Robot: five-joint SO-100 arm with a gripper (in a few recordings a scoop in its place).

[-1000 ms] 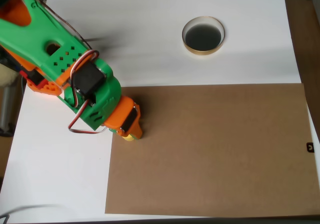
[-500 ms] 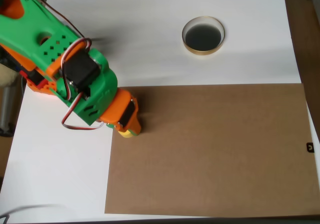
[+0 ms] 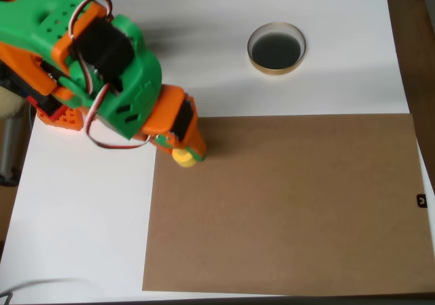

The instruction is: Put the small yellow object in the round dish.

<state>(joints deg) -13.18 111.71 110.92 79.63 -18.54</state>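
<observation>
Small yellow plastic object (image 3: 182, 157) peeking out at the tip of the orange-and-green claw (image 3: 186, 154), apparently pinched between closed fingers, above the top-left corner of the brown cardboard sheet (image 3: 285, 203). Carry step, by the look of it. Next: swing up and right, well away, to the tan-rimmed round dish (image 3: 276, 48) on the white counter (image 3: 204, 40), then release over its dark inside.

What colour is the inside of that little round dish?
Dark, almost black, inside the dish; the rim is tan-gold. Overhead view.
</observation>
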